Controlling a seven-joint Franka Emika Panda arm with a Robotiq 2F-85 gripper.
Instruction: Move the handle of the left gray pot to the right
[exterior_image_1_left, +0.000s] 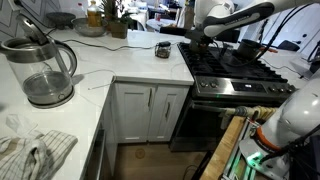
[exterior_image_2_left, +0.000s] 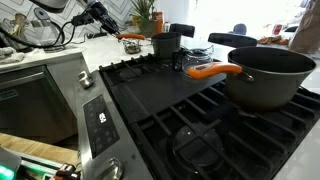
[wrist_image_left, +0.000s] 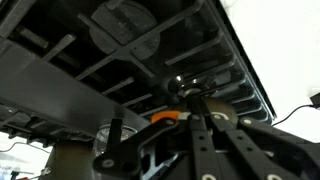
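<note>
Approach step: your gripper (exterior_image_2_left: 104, 18), shut, hangs at ten o'clock of the left gray pot (exterior_image_2_left: 165, 44); next, engage its orange handle (exterior_image_2_left: 132, 37).

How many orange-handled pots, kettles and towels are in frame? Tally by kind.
Orange-handled gray pots: 2 (small pot, large pot)
Glass kettle: 1
Towel: 1
Total: 4

- The table (exterior_image_2_left: 150, 100), a black grated stovetop, spreads below the claw (exterior_image_2_left: 102, 20).
- A small gray pot (exterior_image_2_left: 165, 44) stands near the claw, a big dark pot (exterior_image_2_left: 270, 75) well apart.
</note>
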